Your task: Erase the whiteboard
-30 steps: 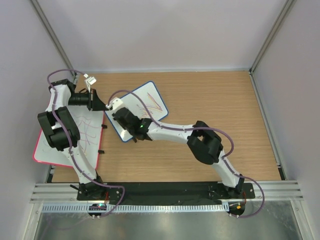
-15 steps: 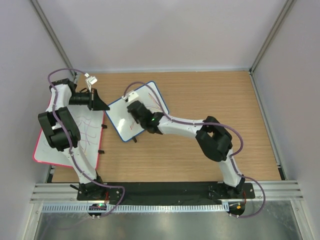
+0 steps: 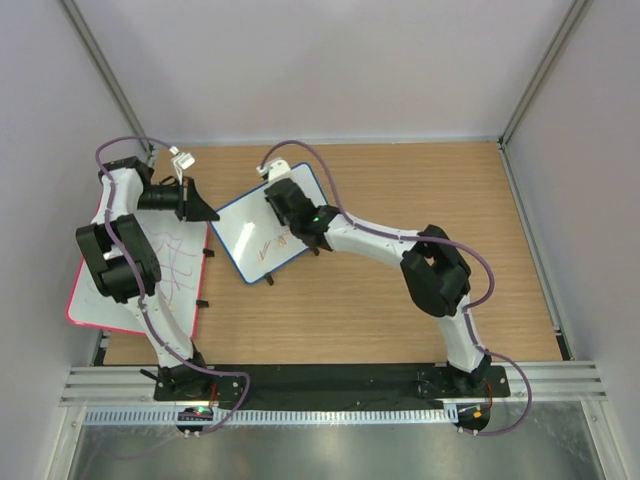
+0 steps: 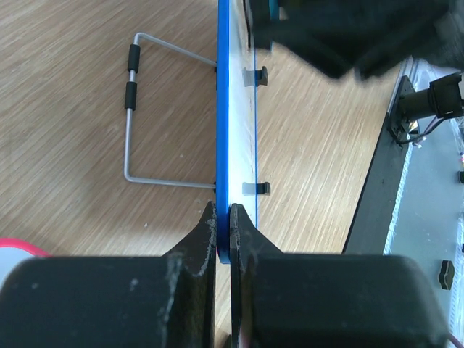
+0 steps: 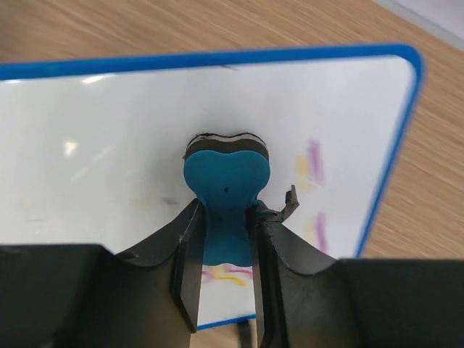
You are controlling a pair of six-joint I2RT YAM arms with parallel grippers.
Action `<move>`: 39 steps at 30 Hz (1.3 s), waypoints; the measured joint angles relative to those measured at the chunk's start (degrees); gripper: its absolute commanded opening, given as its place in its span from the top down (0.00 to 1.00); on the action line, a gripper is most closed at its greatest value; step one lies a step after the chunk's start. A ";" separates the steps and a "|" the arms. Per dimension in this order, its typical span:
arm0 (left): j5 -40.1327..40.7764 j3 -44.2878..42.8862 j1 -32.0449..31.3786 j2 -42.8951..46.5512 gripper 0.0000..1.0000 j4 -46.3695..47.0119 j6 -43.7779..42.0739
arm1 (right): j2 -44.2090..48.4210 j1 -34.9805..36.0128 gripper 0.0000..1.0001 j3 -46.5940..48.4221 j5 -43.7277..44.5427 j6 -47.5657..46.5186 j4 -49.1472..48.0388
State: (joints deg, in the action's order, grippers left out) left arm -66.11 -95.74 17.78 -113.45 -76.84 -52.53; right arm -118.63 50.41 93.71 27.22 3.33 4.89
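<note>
The small blue-framed whiteboard point(image 3: 256, 232) is held tilted over the wooden table, mostly white with faint marks. In the right wrist view the whiteboard point(image 5: 109, 130) shows faint purple and yellow smears near its right edge. My right gripper point(image 5: 226, 225) is shut on a blue eraser point(image 5: 226, 177) and presses it on the board's far part; it also shows in the top view point(image 3: 283, 195). My left gripper point(image 4: 222, 217) is shut on the whiteboard's blue frame edge point(image 4: 224, 109), at the board's left corner in the top view point(image 3: 208, 212).
A larger pink-framed whiteboard point(image 3: 120, 290) with purple scribbles lies at the left under the left arm. A metal wire stand point(image 4: 134, 123) shows on the table beside the blue frame. Grey walls enclose the table.
My right gripper has swept the eraser from the board's near left part toward its far edge. The red scribbles at the far right of the board have faded. The left arm has not moved.
</note>
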 measured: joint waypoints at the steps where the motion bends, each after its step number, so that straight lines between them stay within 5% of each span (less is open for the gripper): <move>1: 0.02 0.00 -0.04 0.07 1.00 0.00 0.02 | -0.70 1.60 0.99 1.46 -0.17 -0.20 -0.02; 11: 1.07 0.00 -0.17 0.55 1.00 0.52 0.04 | -9.03 13.60 0.99 10.34 -7.15 0.20 -1.33; 29: 1.40 -0.02 -0.52 0.59 1.00 0.68 0.42 | 1.38 -6.64 0.99 -5.53 0.79 4.81 -4.15; 39: 1.81 -0.02 -0.46 0.72 1.00 0.46 0.63 | -2.84 6.03 0.99 1.51 0.11 2.40 -3.58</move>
State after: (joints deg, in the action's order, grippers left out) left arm -64.29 -95.77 17.32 -112.73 -76.38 -51.90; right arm -121.47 56.45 95.22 27.33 5.74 1.30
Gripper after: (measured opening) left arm 0.033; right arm 0.343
